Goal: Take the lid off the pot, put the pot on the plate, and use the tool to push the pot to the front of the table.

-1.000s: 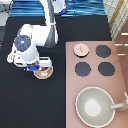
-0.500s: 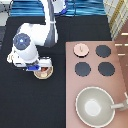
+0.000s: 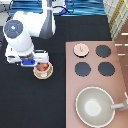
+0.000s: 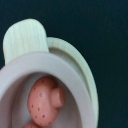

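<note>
The pink-beige pot (image 3: 43, 69) sits on the cream plate (image 3: 38, 75) on the black table (image 3: 30, 105), at the exterior view's left. My gripper (image 3: 41, 62) hangs right over the pot, its blue block well above the rim. In the wrist view the pot (image 4: 75, 70) fills the lower left of the frame, with a reddish lump inside, and the plate (image 4: 82, 65) shows under its rim. A cream rounded piece (image 4: 24, 37) sticks out beside the plate; I cannot tell whether it is the tool. The pale-pink lid (image 3: 81, 48) lies on the stove's top-left corner, off the pot.
The pinkish-brown stove top (image 3: 120, 80) takes up the exterior view's right, with three uncovered black burners (image 3: 103, 50). A large grey sink bowl sits at its bottom, a tap at its right. The robot's white arm (image 3: 22, 37) covers the table at top left.
</note>
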Controlling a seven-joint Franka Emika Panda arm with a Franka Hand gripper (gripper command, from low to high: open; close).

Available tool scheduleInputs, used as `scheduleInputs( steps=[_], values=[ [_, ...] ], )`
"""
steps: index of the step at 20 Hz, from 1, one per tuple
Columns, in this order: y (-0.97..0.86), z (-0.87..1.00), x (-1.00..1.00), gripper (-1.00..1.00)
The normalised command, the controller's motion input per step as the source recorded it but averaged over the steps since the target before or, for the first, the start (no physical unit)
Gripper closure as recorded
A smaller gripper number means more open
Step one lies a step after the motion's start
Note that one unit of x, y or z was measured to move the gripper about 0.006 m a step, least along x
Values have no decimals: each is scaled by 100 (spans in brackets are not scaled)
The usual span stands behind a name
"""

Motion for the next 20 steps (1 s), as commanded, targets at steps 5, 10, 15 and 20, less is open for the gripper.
scheduleInputs(
  steps=[5, 10, 15, 20],
  values=[
    [-43, 33, -46, -100],
    [-39, 23, -55, -100],
    [-31, 16, -73, -100],
    [-33, 12, -70, -100]
  ],
)
